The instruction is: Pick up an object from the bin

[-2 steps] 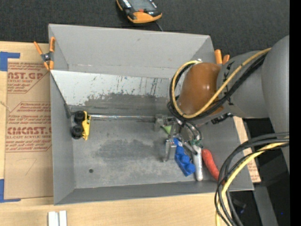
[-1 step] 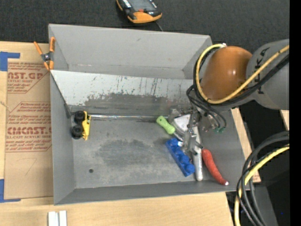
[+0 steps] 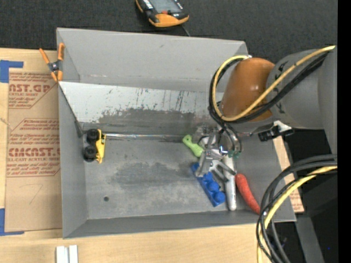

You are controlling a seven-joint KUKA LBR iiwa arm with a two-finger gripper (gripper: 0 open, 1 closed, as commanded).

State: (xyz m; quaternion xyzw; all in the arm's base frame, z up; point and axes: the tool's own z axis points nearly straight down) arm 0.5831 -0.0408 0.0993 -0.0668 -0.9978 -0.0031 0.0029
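Bin (image 3: 148,179), left to right. Yellow toy car (image 3: 94,145) with black wheels sits far left on the floor, well apart from the rest. Right of centre is a small heap: green piece (image 3: 191,144), blue block (image 3: 211,189), grey pen (image 3: 231,193), red stick (image 3: 248,193). Gripper (image 3: 215,159) is low in the bin, pointing down, over the blue block's upper end, just beside the green piece. How far the claw is open, or whether it has hold of anything: cannot tell. Arm (image 3: 312,92) enters from the right, orange cover (image 3: 247,86) above the heap.
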